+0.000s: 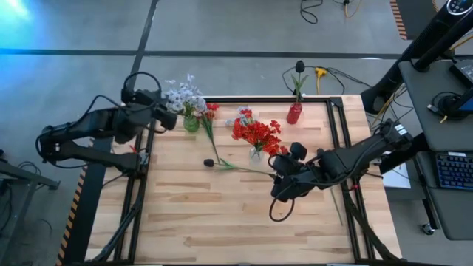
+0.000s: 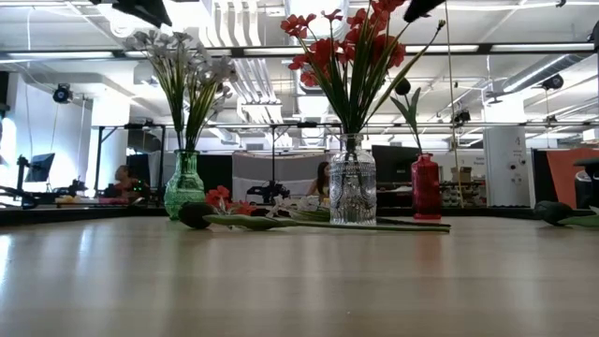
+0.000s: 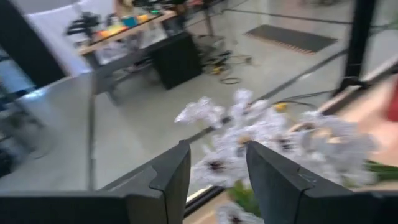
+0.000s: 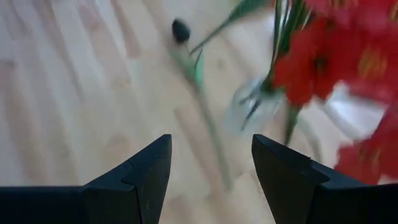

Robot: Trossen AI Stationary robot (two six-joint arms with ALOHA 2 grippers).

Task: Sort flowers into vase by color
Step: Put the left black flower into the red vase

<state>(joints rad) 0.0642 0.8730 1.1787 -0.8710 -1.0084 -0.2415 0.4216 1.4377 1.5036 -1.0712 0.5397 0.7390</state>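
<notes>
A dark-blossomed flower (image 1: 210,162) lies flat on the wooden table, its green stem (image 1: 247,169) running toward my right gripper (image 1: 293,156); it also shows as the dark flower (image 4: 181,30) in the right wrist view. Red flowers (image 1: 256,134) stand in a clear glass vase (image 2: 352,189). Pale white flowers (image 1: 182,96) stand in a green vase (image 2: 184,185). One dark flower (image 1: 299,67) stands in a red vase (image 1: 294,113). My right gripper is open above the table beside the clear vase. My left gripper (image 1: 171,118) is closed on the white blossoms (image 3: 273,134).
Loose red and pale blossoms (image 1: 244,113) lie on the table behind the clear vase, and a red flower (image 1: 210,111) lies by the green vase. The near half of the table (image 1: 222,222) is bare wood. Cables and equipment lie on the floor beyond the far edge.
</notes>
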